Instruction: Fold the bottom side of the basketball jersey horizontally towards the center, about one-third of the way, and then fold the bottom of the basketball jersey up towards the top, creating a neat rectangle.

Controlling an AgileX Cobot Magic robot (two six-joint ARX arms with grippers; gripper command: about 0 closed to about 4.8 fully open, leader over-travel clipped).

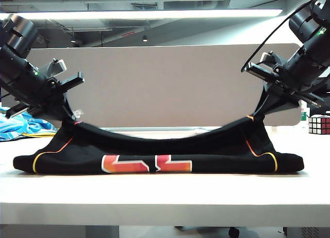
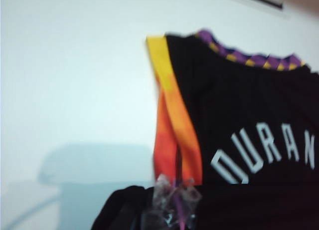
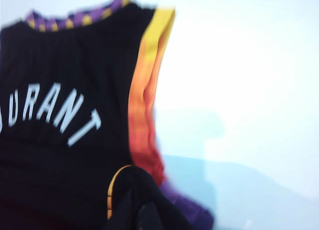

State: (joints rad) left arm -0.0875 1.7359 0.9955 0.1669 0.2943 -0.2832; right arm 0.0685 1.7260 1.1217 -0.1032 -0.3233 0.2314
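The black basketball jersey point(image 1: 154, 145) lies across the white table point(image 1: 165, 189), with part of its orange number showing at the front fold. One edge is lifted off the table and sags in an arc between the two grippers. My left gripper point(image 1: 76, 116) is shut on the raised left corner, and its clear fingertips point(image 2: 172, 197) pinch the fabric by the orange piping. My right gripper point(image 1: 253, 116) is shut on the raised right corner. In the right wrist view black cloth drapes over that gripper point(image 3: 144, 212) and hides its fingers. The "DURANT" lettering point(image 2: 264, 150) point(image 3: 50, 110) lies flat below both wrists.
A light blue cloth point(image 1: 20, 127) lies at the far left of the table. A Rubik's cube point(image 1: 319, 124) stands at the far right. A grey partition board point(image 1: 170, 83) runs behind the table.
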